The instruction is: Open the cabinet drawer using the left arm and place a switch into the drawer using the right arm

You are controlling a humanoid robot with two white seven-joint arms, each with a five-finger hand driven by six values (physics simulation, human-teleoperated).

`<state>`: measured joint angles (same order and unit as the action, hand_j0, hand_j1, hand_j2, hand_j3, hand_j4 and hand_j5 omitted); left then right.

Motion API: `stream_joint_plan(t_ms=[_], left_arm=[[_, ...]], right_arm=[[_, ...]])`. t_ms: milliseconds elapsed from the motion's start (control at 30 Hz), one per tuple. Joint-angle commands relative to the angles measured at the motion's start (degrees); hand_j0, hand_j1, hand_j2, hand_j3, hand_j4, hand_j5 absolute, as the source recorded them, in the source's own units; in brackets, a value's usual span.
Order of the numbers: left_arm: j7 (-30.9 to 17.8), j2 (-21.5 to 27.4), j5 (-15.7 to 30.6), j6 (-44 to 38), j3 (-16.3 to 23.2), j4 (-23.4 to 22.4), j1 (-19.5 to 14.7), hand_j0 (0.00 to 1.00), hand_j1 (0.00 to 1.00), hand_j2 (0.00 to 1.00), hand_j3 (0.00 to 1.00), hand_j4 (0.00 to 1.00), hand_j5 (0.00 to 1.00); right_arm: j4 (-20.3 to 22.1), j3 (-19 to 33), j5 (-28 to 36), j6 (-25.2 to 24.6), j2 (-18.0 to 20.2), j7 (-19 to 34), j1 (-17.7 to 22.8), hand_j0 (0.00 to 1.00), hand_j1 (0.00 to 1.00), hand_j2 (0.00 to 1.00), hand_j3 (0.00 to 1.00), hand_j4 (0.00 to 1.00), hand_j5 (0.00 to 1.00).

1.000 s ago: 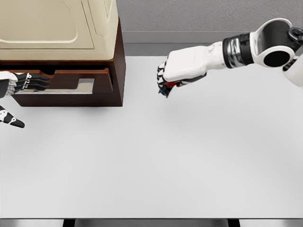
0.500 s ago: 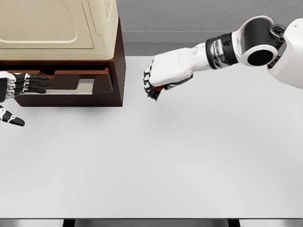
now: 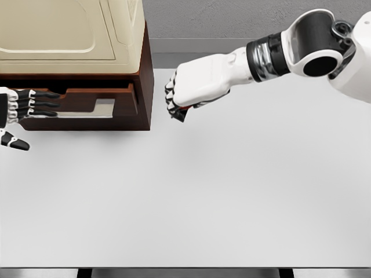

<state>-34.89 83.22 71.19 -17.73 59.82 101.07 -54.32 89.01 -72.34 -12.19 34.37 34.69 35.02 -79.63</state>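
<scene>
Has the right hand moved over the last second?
Yes. The right hand, shut on the switch, has moved left toward the cabinet.

The cabinet [image 3: 145, 87] base looks like dark reddish-brown wood with a soft satin sheen, and the open drawer [image 3: 87, 107] is the same stuff, with a pale glossy patch on its front that catches the light. The top part [image 3: 69, 29] is cream, smooth, moulded plastic by the look of it, slightly shiny. The table [image 3: 220, 191] is plain white and matt, very smooth. Both hands, left hand [image 3: 20, 110] and right hand [image 3: 194, 87], have glossy white plastic shells with black joints; the right wrist has a dark metallic-looking ring. The switch [image 3: 181, 113] shows only a red-and-dark sliver, finish hard to tell
</scene>
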Motion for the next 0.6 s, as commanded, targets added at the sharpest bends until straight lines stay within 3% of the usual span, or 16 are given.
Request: stream_joint_plan(t_ms=[0,333,567], left_arm=[[-0.11,0.53,-3.34,-0.20,-0.05,-0.08,0.00,1.00,1.00,1.00,1.00,1.00,1.00],[-0.11,0.45,-2.90,-0.29,-0.14,0.00,0.18,1.00,1.00,1.00,1.00,1.00,1.00],[-0.11,0.45,1.41,-5.92,-0.23,0.00,0.18,1.00,1.00,1.00,1.00,1.00,1.00]], right_arm=[[0.90,0.09,0.50,-0.10,0.29,-0.02,0.00,0.44,0.44,0.44,0.44,0.44,0.44],[2.93,0.18,1.64,-0.27,0.82,-0.02,-1.32,0.44,0.44,0.44,0.44,0.44,0.44],[3.98,0.18,3.05,-0.27,1.35,-0.02,-2.99,0.44,0.44,0.44,0.44,0.44,0.44]])
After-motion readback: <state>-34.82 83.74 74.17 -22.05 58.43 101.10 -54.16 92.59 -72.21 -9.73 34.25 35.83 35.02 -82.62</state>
